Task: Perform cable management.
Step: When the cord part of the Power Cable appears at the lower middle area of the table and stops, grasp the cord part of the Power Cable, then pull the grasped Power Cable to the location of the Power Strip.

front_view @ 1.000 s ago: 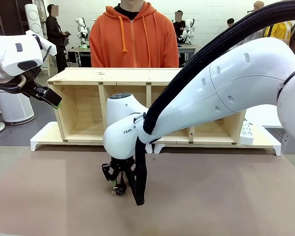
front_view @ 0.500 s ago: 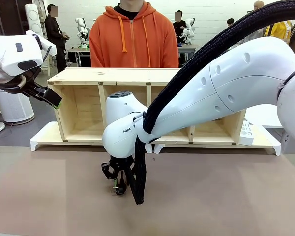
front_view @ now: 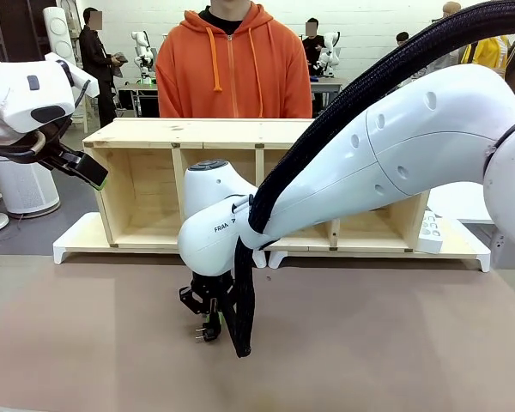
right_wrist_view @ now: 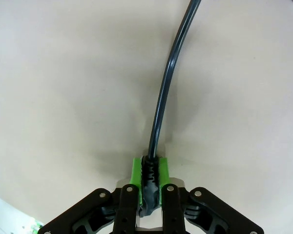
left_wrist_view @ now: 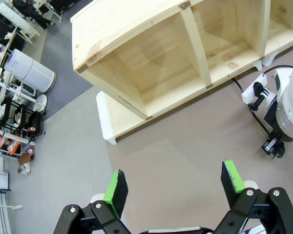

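Your right gripper (right_wrist_view: 150, 181) clamps the cable (right_wrist_view: 162, 107).
It runs straight ahead out of the grip (ribbed end pinched); your left gripper (left_wrist_view: 174, 181) gapes.

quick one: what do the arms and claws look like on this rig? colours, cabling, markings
Both arms are glossy white with rounded shells: right arm, left arm. A thick black braided hose runs along the right arm, and black lettering starting FRAN shows near its wrist. The left claw and right claw are black linkages with silver pins and bright green pads.
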Robot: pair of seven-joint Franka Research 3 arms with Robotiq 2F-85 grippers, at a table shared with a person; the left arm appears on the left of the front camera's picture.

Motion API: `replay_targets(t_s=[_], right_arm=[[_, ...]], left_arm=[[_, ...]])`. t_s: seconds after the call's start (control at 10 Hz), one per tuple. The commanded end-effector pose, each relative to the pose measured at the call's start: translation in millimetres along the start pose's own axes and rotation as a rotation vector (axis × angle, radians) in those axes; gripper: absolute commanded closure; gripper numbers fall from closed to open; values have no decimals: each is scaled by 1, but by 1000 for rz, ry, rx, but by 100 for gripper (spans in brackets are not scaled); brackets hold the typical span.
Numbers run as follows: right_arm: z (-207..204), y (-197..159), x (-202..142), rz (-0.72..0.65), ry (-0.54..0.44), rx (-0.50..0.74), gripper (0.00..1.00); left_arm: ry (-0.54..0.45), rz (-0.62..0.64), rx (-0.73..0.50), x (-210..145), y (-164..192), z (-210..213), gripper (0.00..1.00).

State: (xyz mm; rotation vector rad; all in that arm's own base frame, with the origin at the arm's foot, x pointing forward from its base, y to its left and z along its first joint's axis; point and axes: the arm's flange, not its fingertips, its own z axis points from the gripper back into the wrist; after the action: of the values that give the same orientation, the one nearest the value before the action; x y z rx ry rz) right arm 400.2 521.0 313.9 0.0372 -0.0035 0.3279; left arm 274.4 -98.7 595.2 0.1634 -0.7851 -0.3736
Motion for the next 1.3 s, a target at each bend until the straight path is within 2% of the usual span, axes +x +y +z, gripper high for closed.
replay_targets(t_s=[0.0, 1.0, 1.1, 1.2], right_arm=[[0, 2, 3, 15, -4, -33, 100], [0, 0, 0, 0, 3, -3, 100], [0, 0, 0, -1, 4, -3, 84], [0, -2, -12, 15, 9, -14, 84]], left_arm=[[-11, 0, 2, 2, 0, -2, 0], [-11, 0, 2, 2, 0, -2, 0], [-11, 0, 2, 2, 0, -2, 0], [-11, 0, 2, 2, 0, -2, 0]])
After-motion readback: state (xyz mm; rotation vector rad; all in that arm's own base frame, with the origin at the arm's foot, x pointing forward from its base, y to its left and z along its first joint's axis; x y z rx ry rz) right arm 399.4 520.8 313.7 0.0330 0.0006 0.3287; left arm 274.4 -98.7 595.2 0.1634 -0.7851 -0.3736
